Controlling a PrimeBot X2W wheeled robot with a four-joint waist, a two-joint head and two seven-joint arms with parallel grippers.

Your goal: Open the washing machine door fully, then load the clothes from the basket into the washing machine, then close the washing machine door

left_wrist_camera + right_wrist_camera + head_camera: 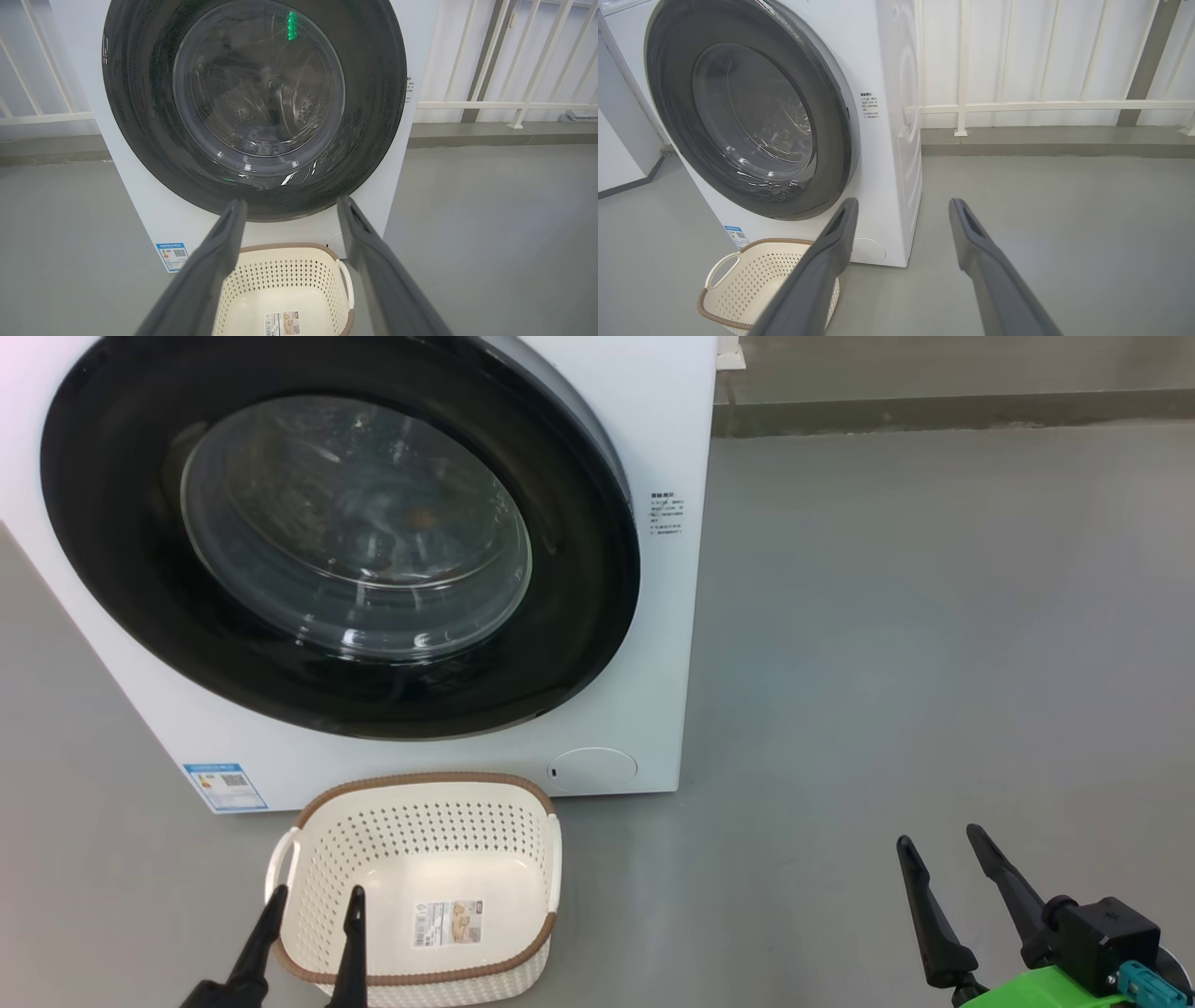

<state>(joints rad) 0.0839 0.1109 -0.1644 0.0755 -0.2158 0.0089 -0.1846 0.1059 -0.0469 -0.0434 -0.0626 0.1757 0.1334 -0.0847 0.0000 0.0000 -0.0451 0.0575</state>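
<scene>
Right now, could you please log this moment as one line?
door: shut | basket: empty | left fingers: open, near basket | right fingers: open, holding nothing

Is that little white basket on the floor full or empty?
Empty: the basket shows its bare bottom and paper label.

Grey floor [934,663] bearing washing machine [667,644], basket [429,831]

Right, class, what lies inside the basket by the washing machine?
Inside the basket a paper label lies on its bottom, nothing else. Jaws of the left gripper cover its near left corner.
</scene>
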